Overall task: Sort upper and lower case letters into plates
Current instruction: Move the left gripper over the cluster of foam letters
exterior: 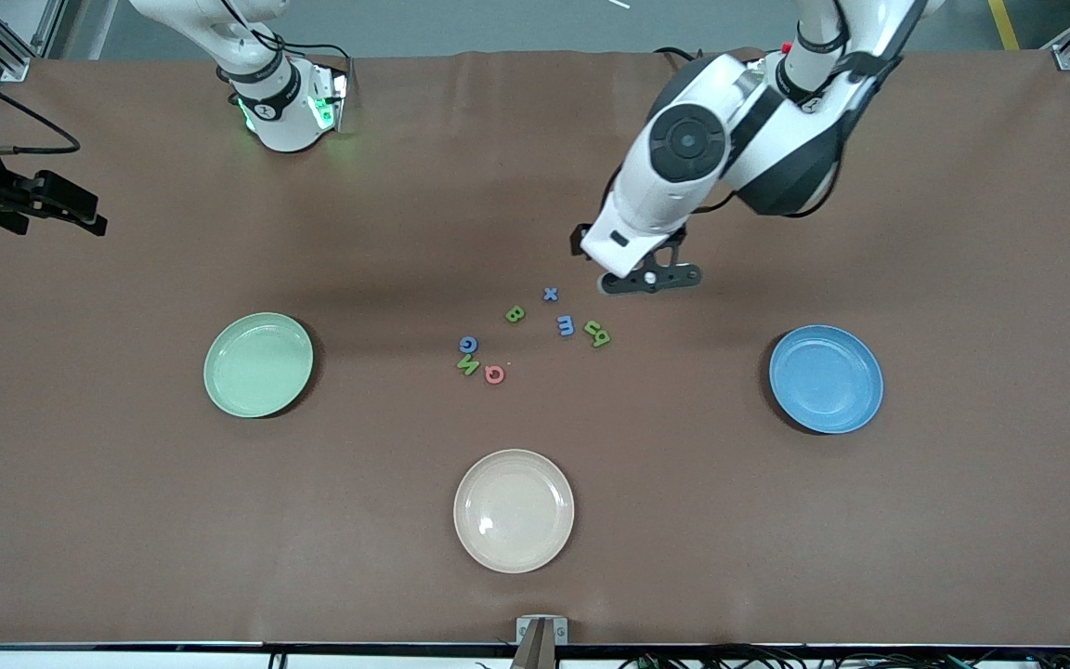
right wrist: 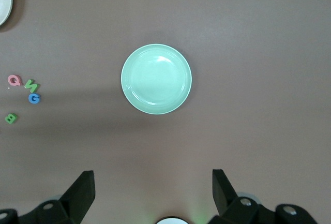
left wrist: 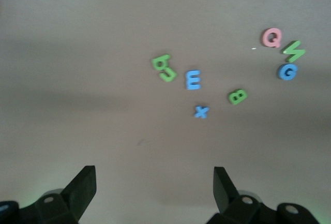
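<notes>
Several tiny letters lie in a loose cluster at mid-table: blue x, green B, blue E, a green pair, blue G, green N and pink Q. The mint plate sits toward the right arm's end and the blue plate toward the left arm's end; both are empty. My left gripper hangs open and empty over bare table beside the x. My right gripper is open and empty, high over the table near the mint plate.
An empty cream plate sits nearer the front camera than the letters. My right gripper with its cables juts in at the table edge at the right arm's end. The right arm's base stands at the back.
</notes>
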Available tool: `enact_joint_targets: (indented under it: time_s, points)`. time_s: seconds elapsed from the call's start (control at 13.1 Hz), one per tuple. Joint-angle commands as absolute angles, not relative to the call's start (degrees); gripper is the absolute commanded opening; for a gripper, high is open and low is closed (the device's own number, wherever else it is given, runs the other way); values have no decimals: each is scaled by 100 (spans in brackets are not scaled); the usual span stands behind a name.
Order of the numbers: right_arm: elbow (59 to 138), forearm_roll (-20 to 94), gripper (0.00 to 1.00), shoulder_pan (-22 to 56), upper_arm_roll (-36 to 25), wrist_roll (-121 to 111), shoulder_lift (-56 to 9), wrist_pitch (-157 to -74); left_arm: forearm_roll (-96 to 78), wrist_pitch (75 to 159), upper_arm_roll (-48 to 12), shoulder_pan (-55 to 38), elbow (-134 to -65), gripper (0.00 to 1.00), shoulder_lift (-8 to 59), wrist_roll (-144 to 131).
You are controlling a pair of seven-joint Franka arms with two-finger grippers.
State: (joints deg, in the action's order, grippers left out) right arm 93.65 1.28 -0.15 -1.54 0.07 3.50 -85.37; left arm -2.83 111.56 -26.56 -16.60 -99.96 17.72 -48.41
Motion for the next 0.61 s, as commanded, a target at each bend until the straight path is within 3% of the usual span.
enact_joint_targets:
  time_s: [0.0, 0.53]
  points:
    - [9598, 149, 100, -140, -149, -176, 571, -8631, -18, 12187, -2637, -1994, -10694, 99, 1714, -5342]
    - [9606, 158, 100, -246, -141, -255, 554, -8657, 1694, 13008, -2628, -2663, -10495, 99, 3048, -6687]
